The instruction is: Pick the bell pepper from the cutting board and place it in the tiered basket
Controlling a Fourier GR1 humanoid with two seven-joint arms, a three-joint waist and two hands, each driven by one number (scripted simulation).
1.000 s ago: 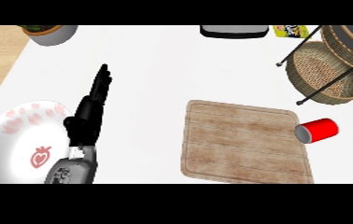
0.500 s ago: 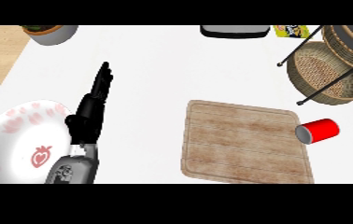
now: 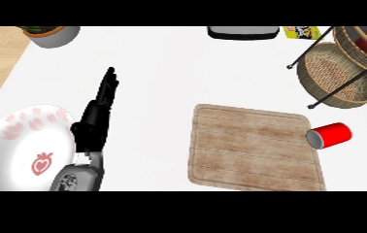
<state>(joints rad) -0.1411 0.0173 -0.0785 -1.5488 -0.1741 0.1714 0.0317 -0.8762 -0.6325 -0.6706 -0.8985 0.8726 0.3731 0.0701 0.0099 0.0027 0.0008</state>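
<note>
- Bright, even light fills the scene; the white counter [image 3: 186,76] looks almost washed out.
- Shadows are nearly missing: only a faint one under the cutting board [image 3: 251,149].
- No glare spots show.
- The tiered basket [image 3: 337,72] looks stretched near the right edge.

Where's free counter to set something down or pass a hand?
Widest bare patch: mid-counter between left hand, cutting board and the top-edge items. The board's top is bare too. Crowded at right: red cup touches the board, basket just above.
</note>
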